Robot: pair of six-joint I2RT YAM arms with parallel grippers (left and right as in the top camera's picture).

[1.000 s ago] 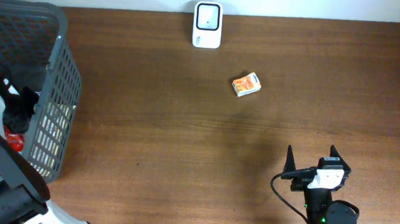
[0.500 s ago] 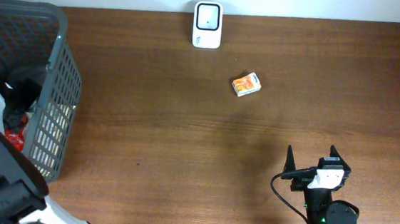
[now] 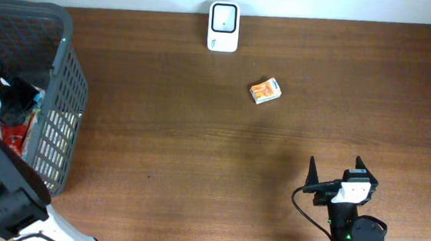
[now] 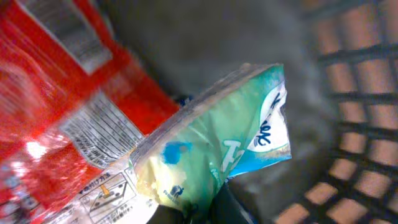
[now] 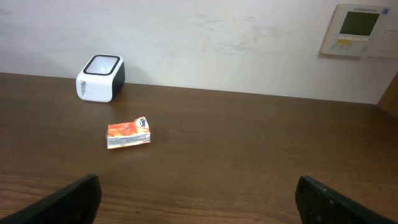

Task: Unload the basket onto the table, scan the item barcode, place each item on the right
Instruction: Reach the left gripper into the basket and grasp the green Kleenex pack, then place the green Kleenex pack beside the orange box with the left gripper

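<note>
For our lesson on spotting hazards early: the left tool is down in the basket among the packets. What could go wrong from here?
1. The left tool seems to pinch only an edge of the green packet; it could slip free on the way out of the basket.
2. The red packet lies against it and might be dragged along.
3. No barcode shows on the green packet, so it may reach the scanner facing the wrong way.
</note>
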